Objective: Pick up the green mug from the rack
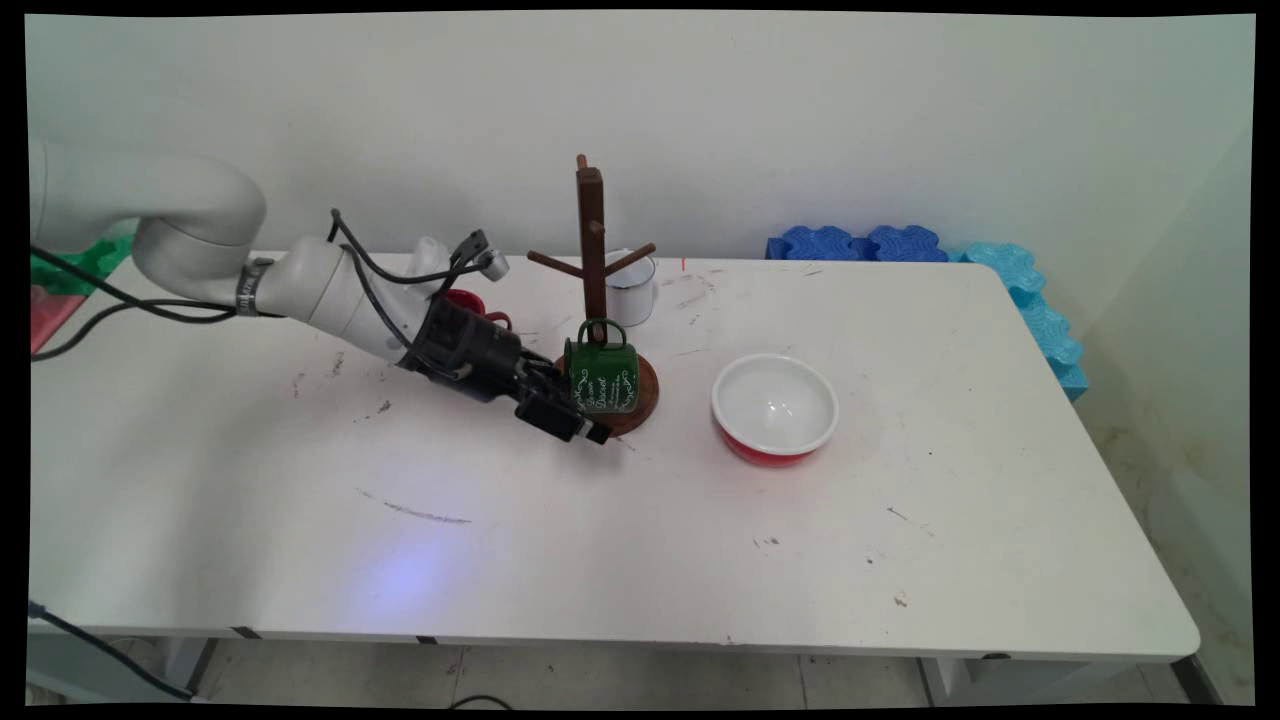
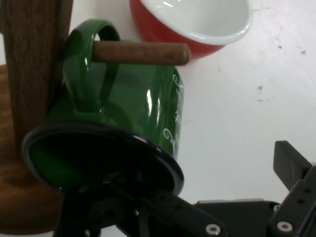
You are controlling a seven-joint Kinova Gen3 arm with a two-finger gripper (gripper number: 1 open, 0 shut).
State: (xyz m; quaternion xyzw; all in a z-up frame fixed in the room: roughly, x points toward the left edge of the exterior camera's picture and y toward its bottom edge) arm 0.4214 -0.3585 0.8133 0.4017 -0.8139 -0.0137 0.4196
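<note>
Green mug (image 1: pixel 601 375) hangs by its handle on a peg of the wooden mug tree (image 1: pixel 591 240) mid-table, the black gripper (image 1: pixel 575 418) wide open around its rim, holding nothing, red bowl (image 1: pixel 775 408) nearby.

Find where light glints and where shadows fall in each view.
Hand view: white glare streaks on the mug's green side and the bowl's inner rim. Main view: a soft glint inside the bowl; shadows on the table are faint.
</note>
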